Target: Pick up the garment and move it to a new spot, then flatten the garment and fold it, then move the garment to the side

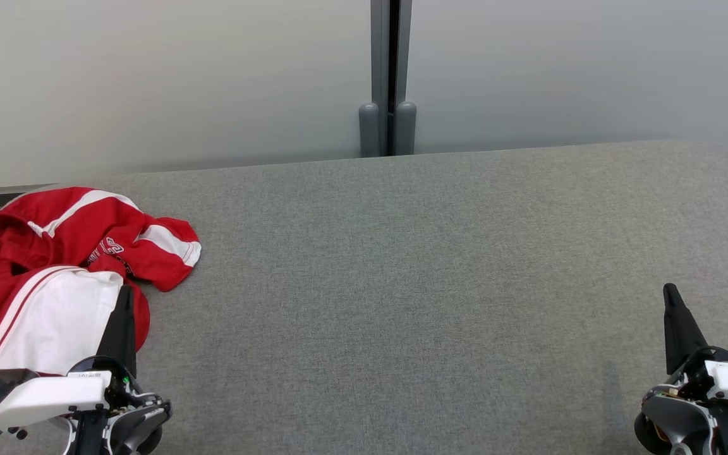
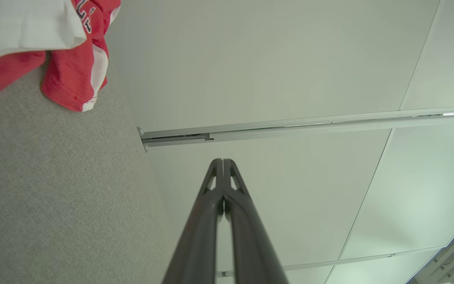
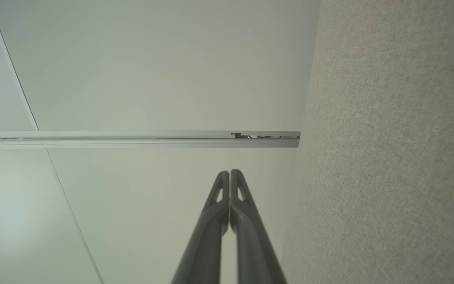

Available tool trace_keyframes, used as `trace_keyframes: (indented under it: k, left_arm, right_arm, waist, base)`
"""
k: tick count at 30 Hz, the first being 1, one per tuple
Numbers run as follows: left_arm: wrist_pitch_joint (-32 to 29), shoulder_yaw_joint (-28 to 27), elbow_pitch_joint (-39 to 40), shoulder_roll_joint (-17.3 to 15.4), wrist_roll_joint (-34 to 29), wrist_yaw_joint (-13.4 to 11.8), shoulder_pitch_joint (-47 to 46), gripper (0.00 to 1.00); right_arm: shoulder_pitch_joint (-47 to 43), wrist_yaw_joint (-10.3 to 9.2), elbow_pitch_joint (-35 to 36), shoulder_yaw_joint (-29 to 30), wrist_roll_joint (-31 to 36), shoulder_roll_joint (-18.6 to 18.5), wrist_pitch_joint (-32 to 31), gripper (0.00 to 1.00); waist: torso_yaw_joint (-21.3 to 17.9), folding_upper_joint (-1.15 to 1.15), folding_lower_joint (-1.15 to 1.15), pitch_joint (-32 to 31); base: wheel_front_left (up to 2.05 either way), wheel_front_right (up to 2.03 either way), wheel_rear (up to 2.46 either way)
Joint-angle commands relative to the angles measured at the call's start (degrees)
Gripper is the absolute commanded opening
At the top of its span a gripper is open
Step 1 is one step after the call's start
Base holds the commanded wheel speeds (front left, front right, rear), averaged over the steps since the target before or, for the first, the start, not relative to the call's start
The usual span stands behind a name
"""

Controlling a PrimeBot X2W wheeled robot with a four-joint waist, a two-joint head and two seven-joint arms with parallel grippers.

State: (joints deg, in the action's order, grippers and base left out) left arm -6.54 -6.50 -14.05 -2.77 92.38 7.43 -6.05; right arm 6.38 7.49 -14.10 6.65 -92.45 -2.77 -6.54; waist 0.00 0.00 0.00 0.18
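Fabric in red and white caught our eye first: the garment (image 1: 54, 272) lay crumpled in a heap at the left end of the grey table (image 1: 402, 284), on the robot's left side, with part of it running past the left edge of the head view. We made out white stripes on the red sleeves, a broad white panel nearest the robot, and some white lettering (image 1: 108, 249) too creased for us to read.

The left gripper (image 1: 126, 292) stood at the lower left of the head view, its dark fingers pointing away from the robot, and its tip overlapped the garment's near right edge in that view. From its own wrist camera we saw the two fingers pressed together with nothing between them, and the cloth off to one side, apart from the tips. Whether the fingers brushed the fabric lower down we could not tell.

The right gripper (image 1: 671, 292) stood at the lower right, well apart from the garment, over the table's grey cover. Its fingers were likewise clenched tip to tip and empty.

Behind the table we saw pale wall panels (image 1: 149, 82), joined at a dark grey post (image 1: 390, 69) near the middle of the far edge.
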Motion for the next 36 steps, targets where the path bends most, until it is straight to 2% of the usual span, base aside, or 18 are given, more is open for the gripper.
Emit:
trace_keyframes:
  k: [1, 29, 30, 36]
  left_arm:
    - [-0.14, -0.16, 0.01, -0.14, 0.07, 0.28, -0.41, 0.0]
    - [-0.14, -0.16, 0.01, -0.14, 0.07, 0.28, -0.41, 0.0]
    - [0.0, 0.0, 0.01, 0.0, 0.0, 0.0, 0.0, 1.0]
    - [0.71, 0.54, -0.89, 0.29, -0.01, -0.02, 0.77, 1.0]
  right_arm:
    - [-0.42, 0.0, 0.19, -0.04, 0.07, -0.03, -0.13, 0.0]
    - [-0.42, 0.0, 0.19, -0.04, 0.07, -0.03, -0.12, 0.0]
    - [0.0, 0.0, 0.0, 0.0, 0.0, 0.0, 0.0, 1.0]
    - [-0.55, 0.0, -0.32, -0.59, -0.28, 0.22, 0.62, 1.0]
  waist:
    - [0.0, 0.0, 0.0, 0.0]
    - [0.0, 0.0, 0.0, 0.0]
    - [0.0, 0.0, 0.0, 0.0]
    - [0.0, 0.0, 0.0, 0.01]
  base:
    - [0.0, 0.0, 0.0]
    - [0.0, 0.0, 0.0]
    - [0.0, 0.0, 0.0]
    - [0.0, 0.0, 0.0]
